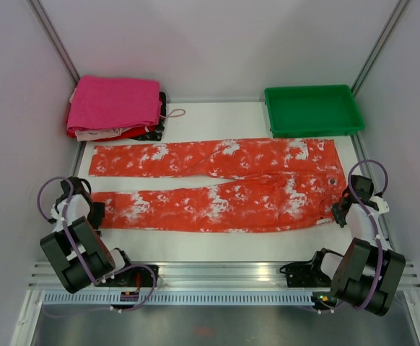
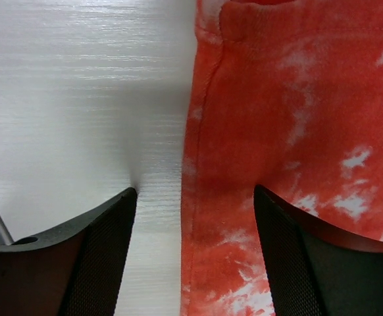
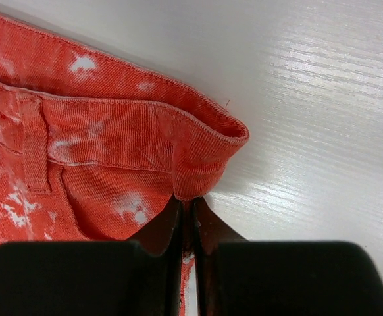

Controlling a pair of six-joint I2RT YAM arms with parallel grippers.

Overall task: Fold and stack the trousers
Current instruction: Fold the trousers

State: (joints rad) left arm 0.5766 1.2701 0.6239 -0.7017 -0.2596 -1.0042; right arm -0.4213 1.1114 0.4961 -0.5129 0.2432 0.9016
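Trousers, place: the trousers (image 1: 217, 184) lie spread flat on the white table (image 1: 217, 241), across most of its width and in the middle of its depth.
Long axis: left to right, roughly parallel to the table's near edge.
Which way they point: the waistband (image 1: 331, 180) is at the right and both cuffs are at the left. The far leg (image 1: 159, 158) and the near leg (image 1: 195, 209) lie side by side, with a thin strip of table between them towards the left.
Left edge: the cuffs stop short of the left wall, leaving a narrow margin of bare table.
Right edge: the waistband comes close to the table's right side.
Near room: a bare strip of table runs between the near leg and the metal rail (image 1: 224, 272).
Far room: the pink folded cloth (image 1: 116, 104) tops a stack in the far-left corner. The green tray (image 1: 311, 132) sits far right, its near rim just beyond the far leg.
Left gripper: the left gripper (image 2: 195, 194) is at the near leg's cuff end, its fingers well apart. One finger is over bare table and the other over cloth, with the leg's side edge between them; nothing is clamped.
Right gripper: the right gripper (image 3: 186, 201) is at the waistband's near corner, its fingers pressed together on a fold of that fabric.
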